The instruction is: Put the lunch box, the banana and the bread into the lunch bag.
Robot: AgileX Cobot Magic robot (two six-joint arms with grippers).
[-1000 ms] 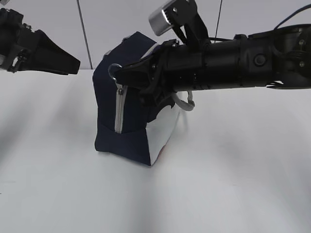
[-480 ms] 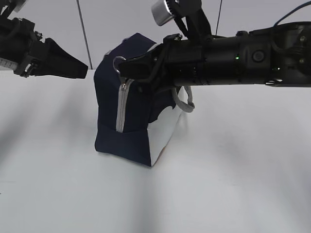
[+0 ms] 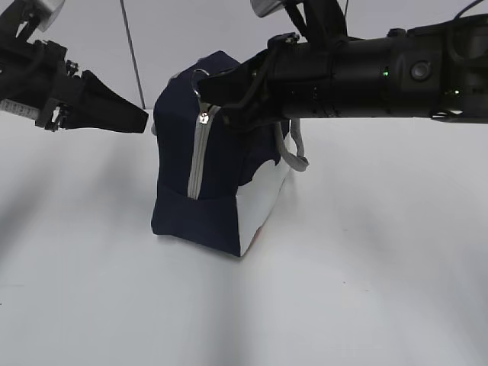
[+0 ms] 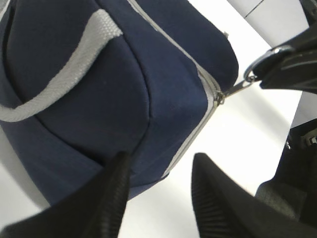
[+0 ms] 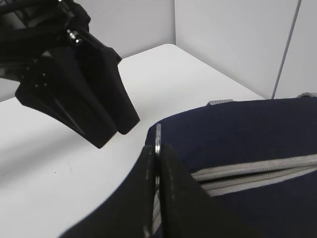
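Observation:
The dark navy lunch bag (image 3: 171, 175) stands on its end mid-table, its grey zipper (image 3: 197, 160) running up the near end. My right gripper (image 3: 207, 85) is shut on the metal ring pull (image 3: 200, 77) at the bag's top; the right wrist view shows the ring (image 5: 158, 135) pinched edge-on between the fingers. My left gripper (image 3: 143, 118) hovers just left of the bag's upper edge, open, with nothing between its fingers (image 4: 118, 188); the bag (image 4: 99, 114) fills its view. The lunch box, the banana and the bread are out of view.
A grey strap handle (image 3: 294, 155) hangs off the bag's right side under the right arm. A white side panel (image 3: 263, 202) faces right. The bag stands on a white table (image 3: 343, 290), with pale wall panels behind it.
The right gripper has lifted the ring pull up and slightly right, and the zipper slider has climbed the bag's end. The left gripper has moved right, closer to the bag.

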